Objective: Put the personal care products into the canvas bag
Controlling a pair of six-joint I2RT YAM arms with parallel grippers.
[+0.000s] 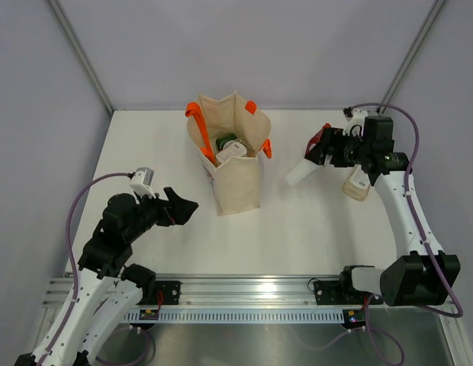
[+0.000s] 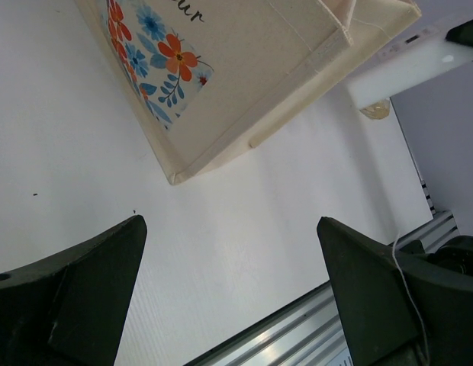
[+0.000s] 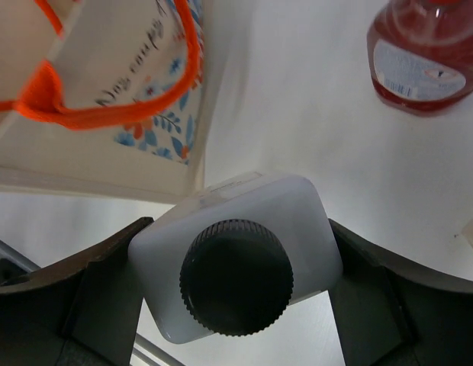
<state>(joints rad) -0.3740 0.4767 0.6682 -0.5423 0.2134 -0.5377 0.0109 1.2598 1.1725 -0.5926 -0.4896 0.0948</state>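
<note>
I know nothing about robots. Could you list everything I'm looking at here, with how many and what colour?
canvas bag: one, beige, orange handles, floral print, upright mid-table
bottles in the bag: at least two, one dark green, one white-labelled, tops showing
white bottle: one, dark cap, held right of the bag
red bottle: one, on the table by the right tool
pale item: one, beige, on the table beside the right arm
table: one, white
rail: one, silver, near edge
left tool: black, open, empty, left of the bag
right tool: black, gripping the white bottle
</note>
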